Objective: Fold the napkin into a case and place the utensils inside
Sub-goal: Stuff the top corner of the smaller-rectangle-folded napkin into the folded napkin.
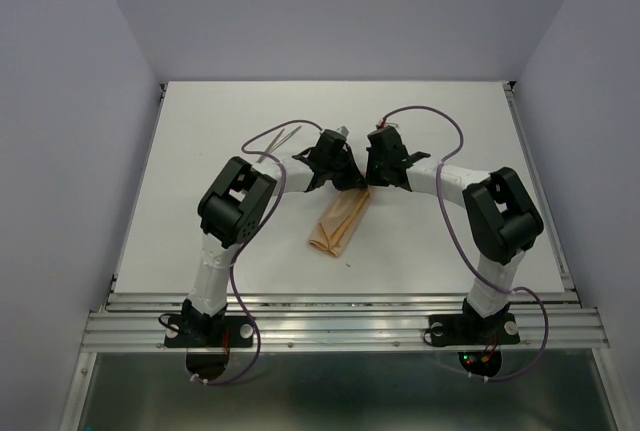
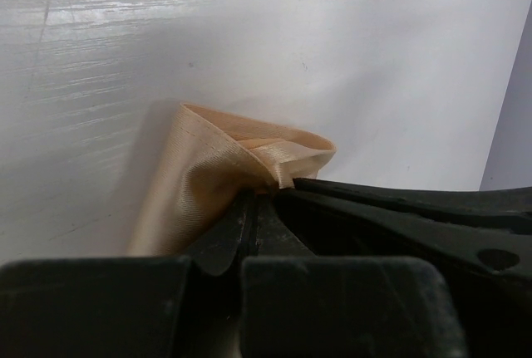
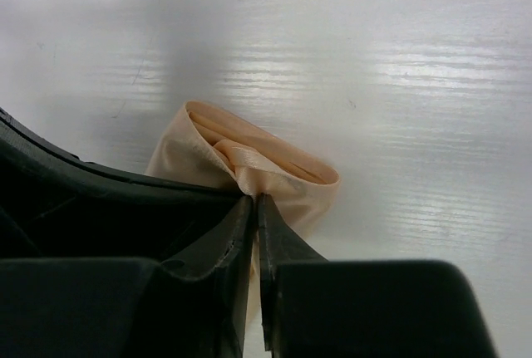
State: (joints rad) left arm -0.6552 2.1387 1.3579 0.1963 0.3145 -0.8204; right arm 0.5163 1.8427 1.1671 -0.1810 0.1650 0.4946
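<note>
Pinching the far end of the case (image 1: 340,223), the left gripper (image 2: 270,191) is clamped tight on it; the right gripper (image 3: 257,200) nips that same end beside it; the case lies on the table (image 1: 200,161); the utensils (image 1: 284,138) rest beyond the case, leftward

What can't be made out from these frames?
- Top view: the utensils are too small and thin to count or tell apart.
- Top view: the far end of the napkin is hidden beneath the two arms.
- Left wrist: fingers of the left gripper cover the napkin's near part.
- Right wrist: fingers of the right gripper do likewise; the inside of the fold is unreadable.
</note>
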